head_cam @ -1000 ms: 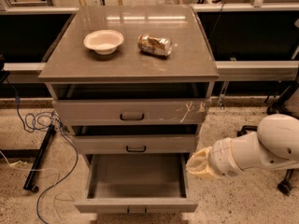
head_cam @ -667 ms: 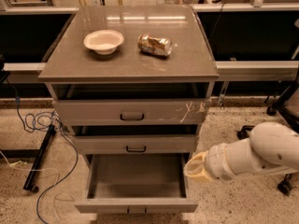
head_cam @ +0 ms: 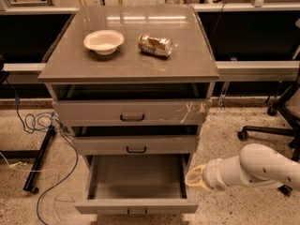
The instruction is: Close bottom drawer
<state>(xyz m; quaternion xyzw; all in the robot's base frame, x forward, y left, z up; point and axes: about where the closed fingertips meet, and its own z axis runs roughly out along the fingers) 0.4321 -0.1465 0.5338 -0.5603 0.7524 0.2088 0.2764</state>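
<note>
The bottom drawer [head_cam: 137, 206] is the lowest of three grey drawers. It stands pulled far out, showing its empty grey box [head_cam: 138, 177], with a small dark handle [head_cam: 137, 213] on its shallow front. My gripper [head_cam: 194, 178] is at the end of the white arm coming in from the right. It sits by the drawer's right side wall, near the front right corner, low down. The middle drawer [head_cam: 136, 145] and the top drawer with white scratches [head_cam: 131, 112] are pushed in.
On the cabinet top [head_cam: 70, 64] lie a white bowl [head_cam: 103, 41] and a tipped can [head_cam: 155, 45]. Cables [head_cam: 40, 125] and a black stand leg [head_cam: 40, 158] lie on the floor at the left. An office chair base [head_cam: 262, 130] stands at the right.
The arm has moved lower and a little left, bringing the gripper closer to the bottom drawer's right side. The drawer has not moved.
</note>
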